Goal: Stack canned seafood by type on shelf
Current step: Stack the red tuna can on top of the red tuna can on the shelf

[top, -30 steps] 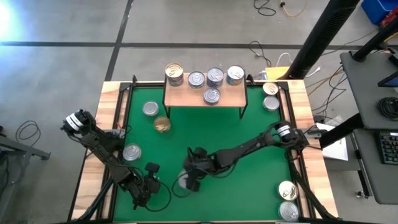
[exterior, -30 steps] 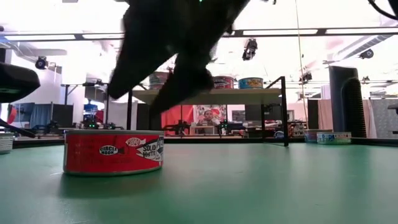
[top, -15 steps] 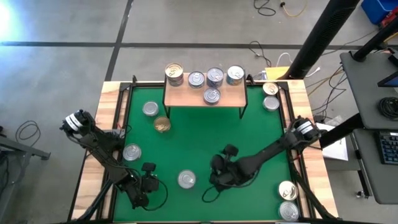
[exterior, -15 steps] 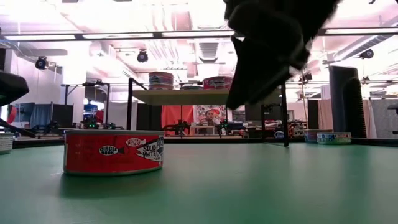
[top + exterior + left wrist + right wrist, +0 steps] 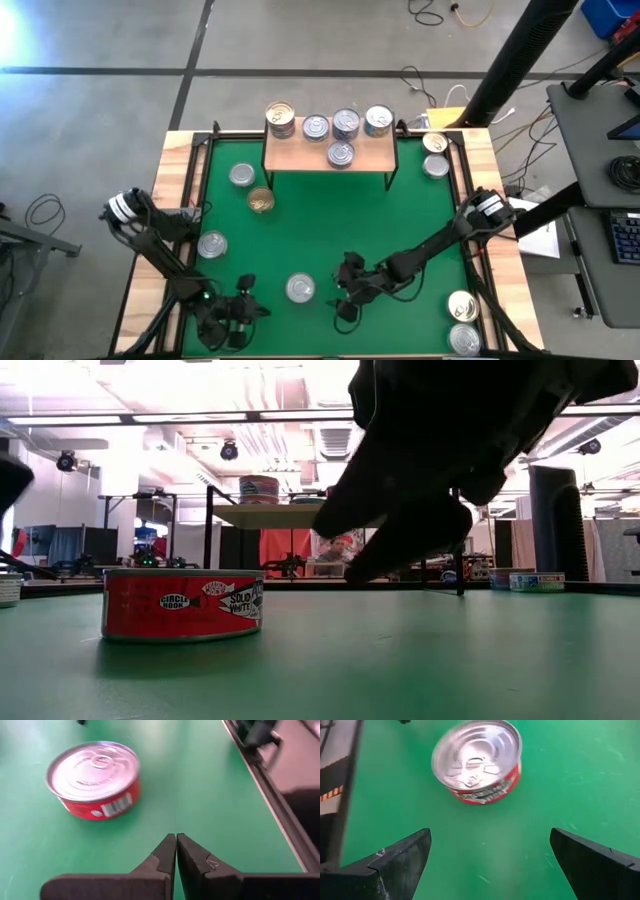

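A tin (image 5: 300,289) is lying on the tabletop (image 5: 320,220) between the left claw (image 5: 232,322) and right claw (image 5: 347,296).

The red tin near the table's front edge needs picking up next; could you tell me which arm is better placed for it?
Probably the right. The right gripper is open, close beside the red tin and facing it. The left gripper is shut and sits a little farther off.

Grey concrete floor (image 5: 100,40), black cables (image 5: 430,12)
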Action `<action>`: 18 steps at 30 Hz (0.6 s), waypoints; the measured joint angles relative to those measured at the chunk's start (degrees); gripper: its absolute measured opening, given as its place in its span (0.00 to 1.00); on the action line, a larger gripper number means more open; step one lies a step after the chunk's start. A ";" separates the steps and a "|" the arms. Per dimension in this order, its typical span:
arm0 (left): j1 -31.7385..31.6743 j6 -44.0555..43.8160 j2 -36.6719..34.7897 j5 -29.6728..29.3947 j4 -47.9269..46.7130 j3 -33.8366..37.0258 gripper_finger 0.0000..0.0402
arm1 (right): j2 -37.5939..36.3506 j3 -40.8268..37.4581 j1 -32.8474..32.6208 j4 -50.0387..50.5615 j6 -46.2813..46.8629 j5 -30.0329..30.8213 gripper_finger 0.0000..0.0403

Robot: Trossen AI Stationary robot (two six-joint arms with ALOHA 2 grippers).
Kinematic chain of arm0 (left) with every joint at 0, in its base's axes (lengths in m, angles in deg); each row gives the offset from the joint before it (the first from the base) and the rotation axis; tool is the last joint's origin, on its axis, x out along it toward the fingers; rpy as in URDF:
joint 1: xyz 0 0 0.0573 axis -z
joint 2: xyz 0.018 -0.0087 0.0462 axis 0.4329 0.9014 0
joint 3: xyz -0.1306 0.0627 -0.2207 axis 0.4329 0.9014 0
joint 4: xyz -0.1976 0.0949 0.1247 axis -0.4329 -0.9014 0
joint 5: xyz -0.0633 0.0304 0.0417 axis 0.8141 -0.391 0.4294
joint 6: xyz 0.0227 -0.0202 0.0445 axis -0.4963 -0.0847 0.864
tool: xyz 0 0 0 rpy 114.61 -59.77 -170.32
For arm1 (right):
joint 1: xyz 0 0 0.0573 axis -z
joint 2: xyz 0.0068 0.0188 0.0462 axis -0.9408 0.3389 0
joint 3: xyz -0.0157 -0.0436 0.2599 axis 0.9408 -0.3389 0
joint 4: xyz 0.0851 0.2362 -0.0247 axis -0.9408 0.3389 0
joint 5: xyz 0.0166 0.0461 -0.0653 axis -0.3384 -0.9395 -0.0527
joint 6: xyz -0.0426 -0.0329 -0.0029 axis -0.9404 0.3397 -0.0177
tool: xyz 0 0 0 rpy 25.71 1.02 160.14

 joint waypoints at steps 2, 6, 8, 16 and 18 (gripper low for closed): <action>-0.26 -0.19 2.56 -2.33 5.56 1.27 0.00 | 0.59 -0.12 0.12 0.27 0.22 0.02 0.99; -1.17 1.50 6.85 -5.21 15.57 1.47 0.00 | 1.01 0.69 0.13 0.38 -1.12 -0.42 0.99; -1.75 2.89 8.60 -5.59 18.39 0.99 0.00 | 1.12 1.62 0.14 0.48 -2.43 -0.89 0.99; -4.41 1.33 16.21 -9.19 23.97 -2.82 0.00 | 1.26 4.18 1.28 0.93 -14.02 -1.05 0.99; -5.09 1.17 19.04 -9.22 26.53 -3.98 0.00 | 1.26 4.28 1.48 0.93 -15.01 -1.03 0.99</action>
